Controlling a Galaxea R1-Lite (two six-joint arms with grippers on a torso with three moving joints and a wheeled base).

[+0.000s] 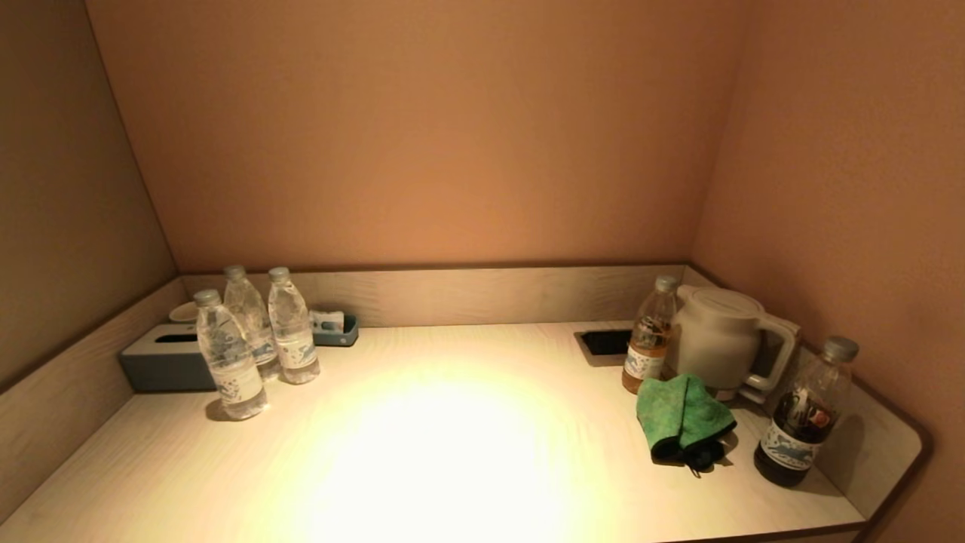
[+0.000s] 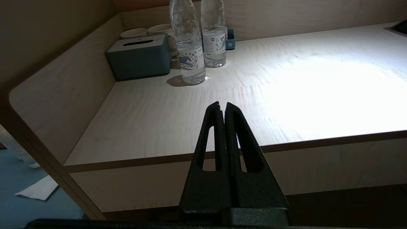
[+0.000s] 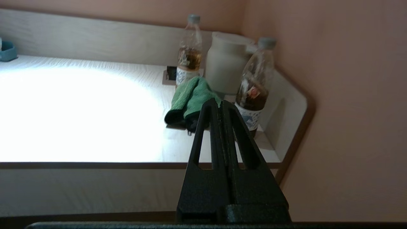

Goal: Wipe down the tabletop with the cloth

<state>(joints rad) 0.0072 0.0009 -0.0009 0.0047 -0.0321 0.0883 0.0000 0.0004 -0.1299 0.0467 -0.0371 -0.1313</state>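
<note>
While right hand [image 3: 220, 103] hangs back, cloth [image 3: 188, 99] seemingly lies ahead.

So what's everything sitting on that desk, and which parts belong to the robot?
cloth: one, green with a dark edge, folded on the tabletop's right side, in front of the kettle
tabletop: one, pale wood with raised edges
water bottles: three, clear, back left
tissue box: one, grey-blue, far left beside the water bottles
cups: two, pale, behind the tissue box
small tray: one, blue, at the back edge
kettle: one, white, back right
tea bottle: one, amber drink, left of the kettle
dark drink bottle: one, far right
left end effector: black, shut, held off the tabletop's front edge
right end effector: black, shut, also short of the front edge
</note>
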